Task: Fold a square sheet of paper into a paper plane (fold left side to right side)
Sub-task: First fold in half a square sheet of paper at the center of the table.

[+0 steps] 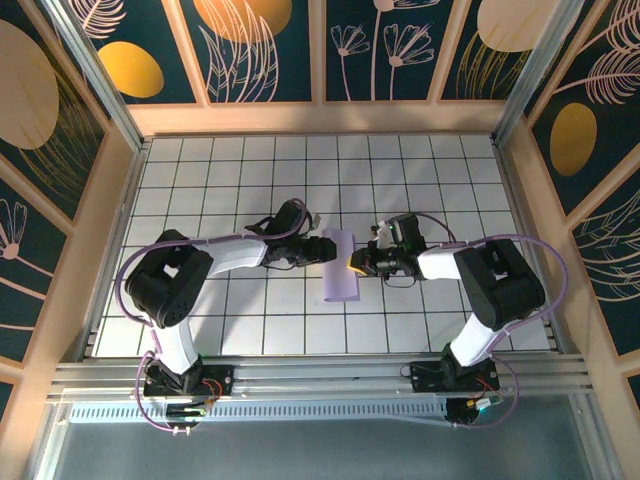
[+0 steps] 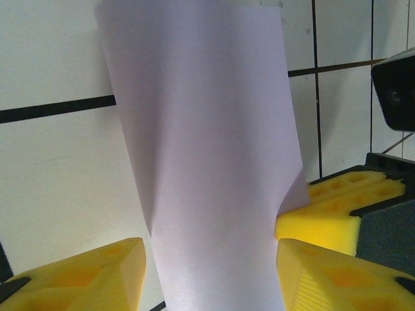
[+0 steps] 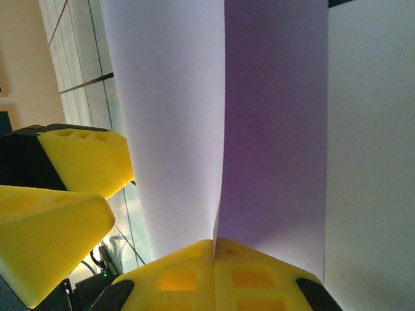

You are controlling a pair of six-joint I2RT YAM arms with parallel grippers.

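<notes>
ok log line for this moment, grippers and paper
square sheet of paper: bent over, curved | left gripper: open around it | right gripper: shut on it

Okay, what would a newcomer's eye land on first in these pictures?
The lavender sheet of paper, bent over on itself in the middle of the white tiled table. The right hand, yellow-fingered, is pinched shut on it, while the left hand stands open around it.

The square sheet of paper (image 1: 340,265) is pale lavender, a deeper purple on the shaded flap next to the right claw (image 3: 214,259). That claw and the left claw (image 2: 211,272) have yellow fingers. The bench (image 1: 420,170) beneath is white, gridded dark.
</notes>
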